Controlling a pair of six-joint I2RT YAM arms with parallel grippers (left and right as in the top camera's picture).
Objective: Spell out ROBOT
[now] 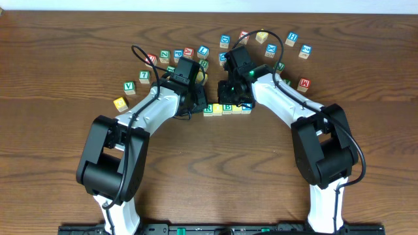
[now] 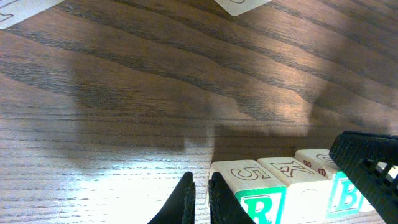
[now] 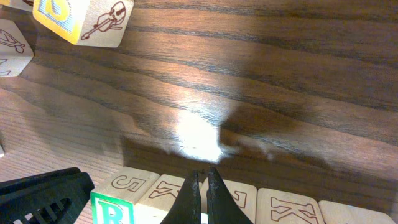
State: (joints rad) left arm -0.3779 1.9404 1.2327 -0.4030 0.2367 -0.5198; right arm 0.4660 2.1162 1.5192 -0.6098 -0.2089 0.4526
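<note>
Both arms meet at mid-desk (image 1: 215,170), over a short row of blocks (image 1: 227,108) that lies side by side, the blocks touching.

Left pincer (image 2: 200,196): fingers almost together with only a thin slit, nothing between them. It sits low, just beside the left end of the row, next to the R block (image 2: 249,186). I can't tell if it touches the block.

R block: green R on top, a 5 on the side face. Next along is the block with a K on its side face; its top letter is not readable. After that comes the B block (image 2: 342,193), partly hidden by the black right arm.

Right pincer (image 3: 202,186): fingertips pressed together, gripping nothing. The tips are at the far edge of the row, about at the second or third block. I can't tell whether there is contact.

Of the top letters, the wrist views read only R and B. The rest of the row is too small in the overhead to read.

Loose letter blocks lie scattered behind and to both sides of the arms, well apart from the row, among them a green V block (image 1: 128,86) and a yellow block (image 1: 120,103) on the left. A tilted yellow-edged block (image 3: 81,18) shows at the top left of the right wrist view.
</note>
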